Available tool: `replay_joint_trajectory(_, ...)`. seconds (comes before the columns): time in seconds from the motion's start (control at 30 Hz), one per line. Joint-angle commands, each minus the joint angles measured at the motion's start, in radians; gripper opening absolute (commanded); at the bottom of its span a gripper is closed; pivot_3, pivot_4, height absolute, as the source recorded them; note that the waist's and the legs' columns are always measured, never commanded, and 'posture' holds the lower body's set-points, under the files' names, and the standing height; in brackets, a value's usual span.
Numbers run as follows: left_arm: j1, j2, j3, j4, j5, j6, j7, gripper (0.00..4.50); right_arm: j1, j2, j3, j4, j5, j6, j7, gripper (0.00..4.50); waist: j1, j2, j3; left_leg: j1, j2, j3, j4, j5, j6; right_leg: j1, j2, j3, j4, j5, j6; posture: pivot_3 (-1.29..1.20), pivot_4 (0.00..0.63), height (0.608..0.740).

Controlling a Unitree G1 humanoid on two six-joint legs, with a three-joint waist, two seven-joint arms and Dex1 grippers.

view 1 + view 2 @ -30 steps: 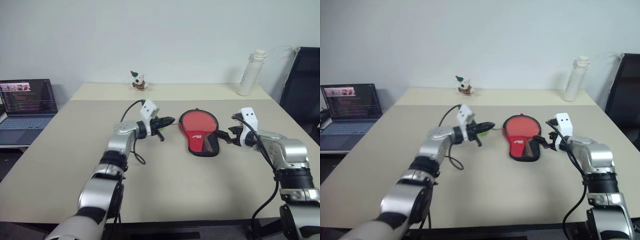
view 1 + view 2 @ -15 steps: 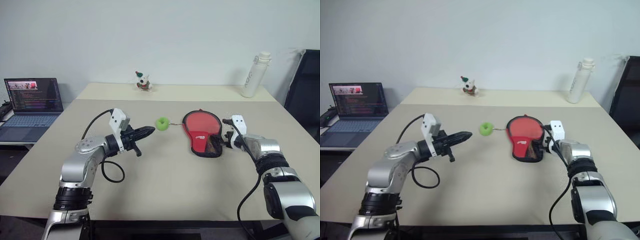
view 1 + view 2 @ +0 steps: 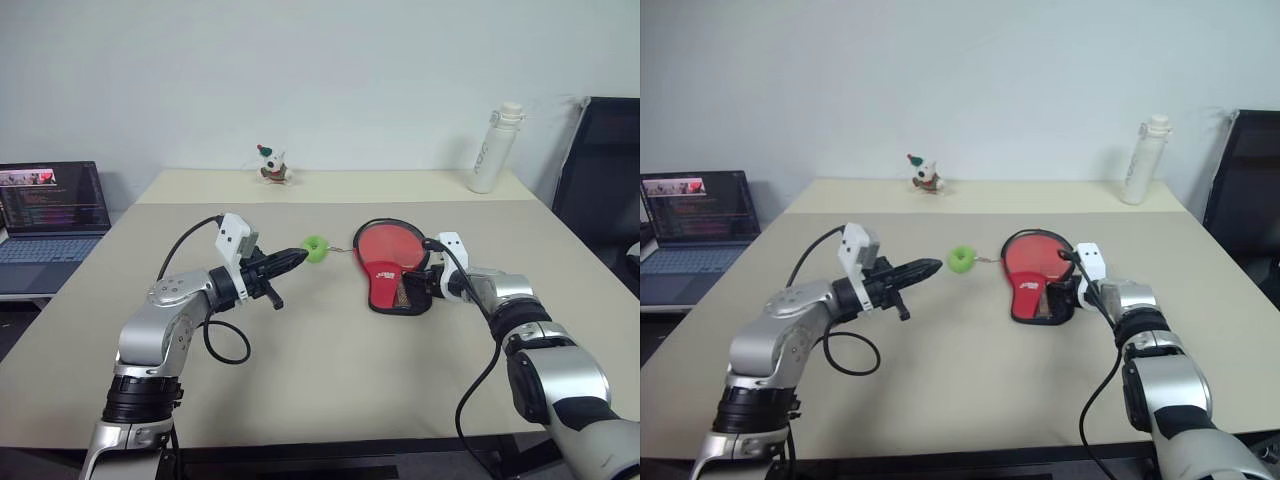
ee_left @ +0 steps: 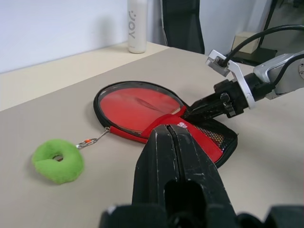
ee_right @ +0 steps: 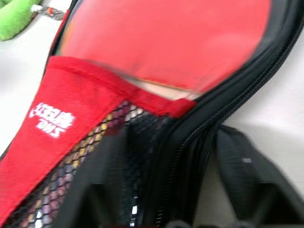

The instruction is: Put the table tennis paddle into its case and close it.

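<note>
Red rubber of the table tennis paddle (image 4: 135, 103) shows through the clear window of the case (image 4: 204, 140), which lies flat on the beige table (image 3: 330, 360); the paddle's round face sits within the black zip rim, its lower part under the case's red flap with white logo and black mesh pocket. The right gripper (image 3: 419, 285) is at the handle end of the case, one finger on either side of the zip edge there, partly closed on that edge; the paddle's face lies just beyond its tips. The left gripper (image 3: 291, 262) hangs above the table with its two black fingers (image 4: 172, 156) pressed together, holding nothing. Just ahead of its tips lies the green ring-shaped pull (image 3: 316, 249), joined by a short chain to the case's round end. The case lies beyond that pull, between the two grippers.
</note>
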Motion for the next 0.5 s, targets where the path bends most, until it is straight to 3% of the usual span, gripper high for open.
replay_joint_trajectory(0.03, 0.030, 0.040, 0.017, -0.059, -0.012, -0.005, -0.005, 0.00, 0.012, 0.021, 0.005, 0.059, -0.021, 0.018, -0.005, 1.27, -0.001, 0.000, 0.000, 0.001, 0.000, 0.000, 0.000, 0.000, 0.000, 0.000, 0.000, 0.000, 0.001, 0.000, 0.000, 0.00, 0.150, 0.740)
replay_joint_trajectory(0.17, 0.063, 0.075, 0.038, -0.076, -0.039, 0.006, -0.021, 0.00, 0.000, 0.019, -0.042, 0.081, 0.014, 0.051, -0.003, 0.10, 0.001, 0.000, 0.000, 0.002, 0.000, 0.000, 0.000, 0.000, 0.000, 0.001, 0.000, 0.000, 0.002, 0.000, 0.000, 0.00, 0.150, 0.740)
replay_joint_trajectory(0.5, 0.235, 0.202, 0.048, -0.198, -0.158, 0.052, -0.176, 0.00, 0.010, 0.058, -0.109, -0.024, 0.091, 0.239, 0.062, 0.03, -0.001, 0.000, 0.000, 0.002, 0.001, 0.000, -0.001, 0.000, 0.000, 0.000, 0.000, 0.000, 0.002, 0.000, 0.000, 0.00, 0.150, 0.740)
